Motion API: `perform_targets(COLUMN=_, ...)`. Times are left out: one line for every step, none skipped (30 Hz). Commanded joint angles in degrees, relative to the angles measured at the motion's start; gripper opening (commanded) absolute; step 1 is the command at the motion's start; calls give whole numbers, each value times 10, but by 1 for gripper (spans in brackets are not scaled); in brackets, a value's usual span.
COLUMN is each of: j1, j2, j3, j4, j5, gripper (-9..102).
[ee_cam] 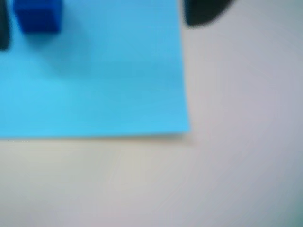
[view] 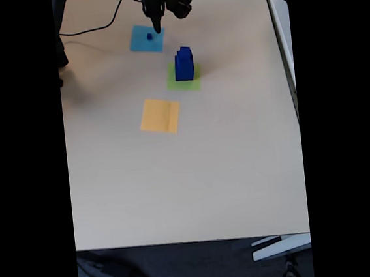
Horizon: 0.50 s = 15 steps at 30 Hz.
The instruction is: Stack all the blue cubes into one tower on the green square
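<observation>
Next, the small blue cube (ee_cam: 38, 15) on the light-blue square (ee_cam: 94, 80) should be straddled squarely by the parted, empty claw (view: 156, 25) before the tower (view: 184, 64) on the green square (view: 184, 79) is topped

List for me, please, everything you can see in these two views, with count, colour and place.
small cube: one, dark blue, on the light-blue square, also at top left in the wrist view.
stacked cubes: apparently three, dark blue, smaller on larger, on the green square.
green square: one, lime green, right of table centre in the fixed view.
light-blue square: one, far end of the table.
orange-yellow square: one, bare, nearer the camera.
table: one, beige.
cable: one, black, far left.
end effector: one, black, just above the small cube; part open.
</observation>
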Motion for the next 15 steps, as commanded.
perform_targets(j1=7, j2=69, j3=33, j4=-33, j5=-1, gripper=19)
perform_targets(j1=6, j2=76, j3=47, j4=-44, j5=0, gripper=18)
perform_targets(j1=6, j2=80, j3=59, j4=-54, j5=1, gripper=18)
perform_targets(j1=6, j2=81, j3=63, j4=-56, j5=3, gripper=18)
perform_targets(j1=5, j2=83, j3=67, j4=-59, j5=4, gripper=18)
perform_targets(j1=4, j2=85, j3=74, j4=-65, j5=4, gripper=18)
perform_targets(j1=4, j2=88, j3=81, j4=-71, j5=5, gripper=18)
perform_targets(j1=4, j2=91, j3=89, j4=-77, j5=6, gripper=18)
perform_targets(j1=4, j2=96, j3=97, j4=-85, j5=7, gripper=17)
perform_targets(j1=4, j2=99, j3=105, j4=-91, j5=9, gripper=16)
perform_targets(j1=4, j2=103, j3=113, j4=-98, j5=10, gripper=16)
perform_targets(j1=4, j2=106, j3=121, j4=-103, j5=10, gripper=16)
perform_targets(j1=3, j2=110, j3=129, j4=-107, j5=11, gripper=16)
perform_targets(j1=3, j2=113, j3=137, j4=-112, j5=13, gripper=16)
perform_targets(j1=2, j2=117, j3=144, j4=-116, j5=14, gripper=16)
